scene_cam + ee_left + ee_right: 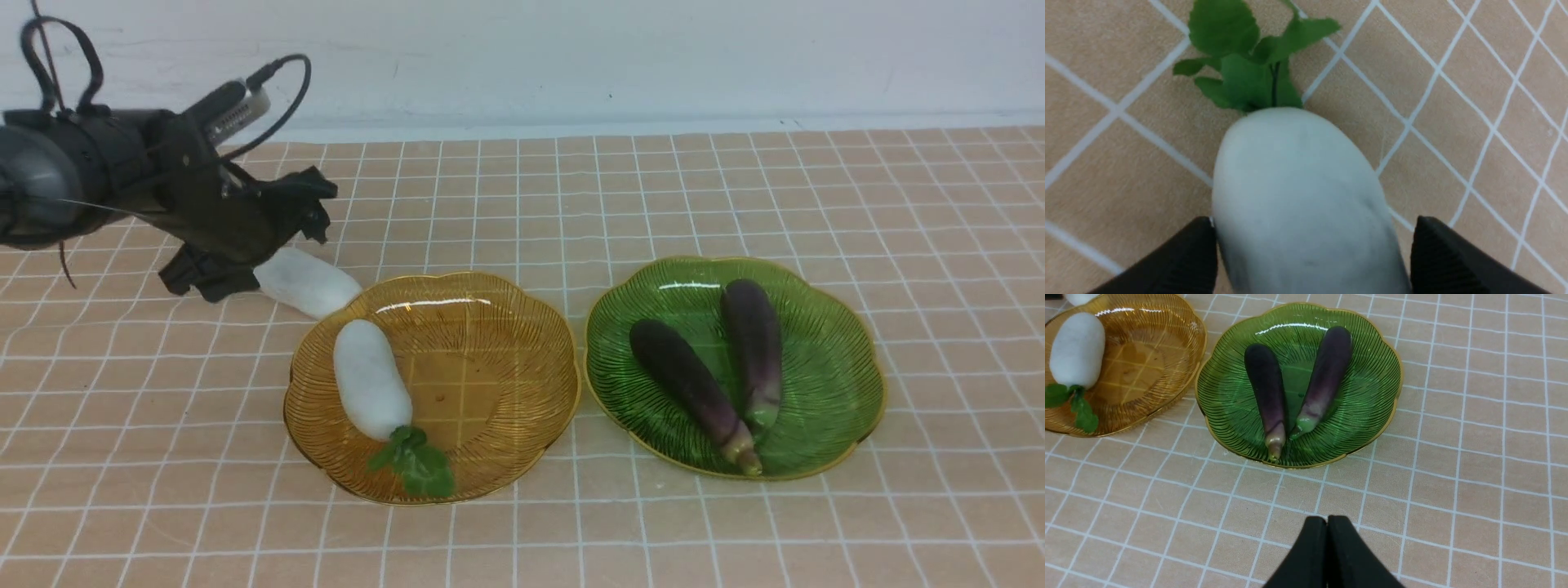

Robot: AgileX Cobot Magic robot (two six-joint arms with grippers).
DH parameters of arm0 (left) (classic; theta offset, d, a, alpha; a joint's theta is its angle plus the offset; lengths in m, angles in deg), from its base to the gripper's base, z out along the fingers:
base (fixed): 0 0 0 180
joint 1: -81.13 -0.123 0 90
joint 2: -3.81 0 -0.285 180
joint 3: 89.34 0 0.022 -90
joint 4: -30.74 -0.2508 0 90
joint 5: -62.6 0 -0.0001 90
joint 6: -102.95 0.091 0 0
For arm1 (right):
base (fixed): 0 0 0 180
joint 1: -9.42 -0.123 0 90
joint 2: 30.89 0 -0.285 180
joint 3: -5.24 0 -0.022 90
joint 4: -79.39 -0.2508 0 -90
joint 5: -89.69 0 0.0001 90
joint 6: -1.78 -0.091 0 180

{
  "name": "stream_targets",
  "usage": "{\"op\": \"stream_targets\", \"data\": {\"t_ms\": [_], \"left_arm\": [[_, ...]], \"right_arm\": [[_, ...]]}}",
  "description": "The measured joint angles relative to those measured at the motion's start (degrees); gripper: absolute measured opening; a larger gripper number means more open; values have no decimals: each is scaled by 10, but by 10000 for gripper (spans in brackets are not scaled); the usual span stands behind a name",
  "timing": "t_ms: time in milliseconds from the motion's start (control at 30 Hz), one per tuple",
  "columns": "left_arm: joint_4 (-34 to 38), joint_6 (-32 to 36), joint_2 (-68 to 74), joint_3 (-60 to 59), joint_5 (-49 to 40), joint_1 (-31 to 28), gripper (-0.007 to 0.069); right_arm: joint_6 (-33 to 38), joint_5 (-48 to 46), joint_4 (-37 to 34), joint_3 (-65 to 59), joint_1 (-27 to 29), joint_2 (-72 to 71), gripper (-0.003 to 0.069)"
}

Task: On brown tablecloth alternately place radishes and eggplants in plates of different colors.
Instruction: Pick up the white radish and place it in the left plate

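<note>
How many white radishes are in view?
2: one radish lies in the amber plate; the other radish is on the cloth, between the left pincer's jaws.

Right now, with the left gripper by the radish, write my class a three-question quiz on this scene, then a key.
1. True or false: both eggplants lie in the green plate.
2. Fill in: one radish lies in the ____ plate.
3. Which gripper has its fingers on either side of the radish outside the plates?
a) the left gripper
b) the right gripper
c) neither

Key: 1 true; 2 amber; 3 a
</note>
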Motion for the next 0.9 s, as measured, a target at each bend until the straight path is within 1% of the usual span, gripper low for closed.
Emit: {"op": "stream_targets", "data": {"t_ms": [100, 133, 167, 233, 267, 333, 467, 567, 633, 667, 733, 833, 900], "left_arm": [[2, -3, 13, 1, 18, 0, 572], [2, -3, 15, 2, 18, 0, 558], [2, -3, 15, 3, 18, 0, 536], [2, 1, 15, 4, 17, 0, 465], [2, 5, 12, 4, 13, 0, 445], [-2, 36, -6, 2, -11, -1, 384], [-2, 113, -109, 0, -59, 0, 381], [-2, 170, -182, 3, -159, 25, 380], [-2, 203, -203, 4, -228, 59, 380], [-2, 213, -203, 4, -255, 84, 380], [-2, 220, -190, 4, -277, 119, 382], [-2, 220, -153, 4, -279, 167, 387], [-1, 219, -135, 4, -282, 181, 404]], "right_arm": [[0, 0, 0, 0, 0, 0, -17], [0, 0, 0, 0, 0, 0, -17], [0, 0, 0, 0, 0, 0, -17], [0, 0, 0, 0, 0, 0, -17], [0, 0, 0, 0, 0, 0, -17], [0, 0, 0, 0, 0, 0, -17], [0, 0, 0, 0, 0, 0, -17], [0, 0, 0, 0, 0, 0, -17], [0, 0, 0, 0, 0, 0, -17], [0, 0, 0, 0, 0, 0, -17], [0, 0, 0, 0, 0, 0, -17], [0, 0, 0, 0, 0, 0, -17], [0, -2, 0, 0, 0, -3, -17]]}}
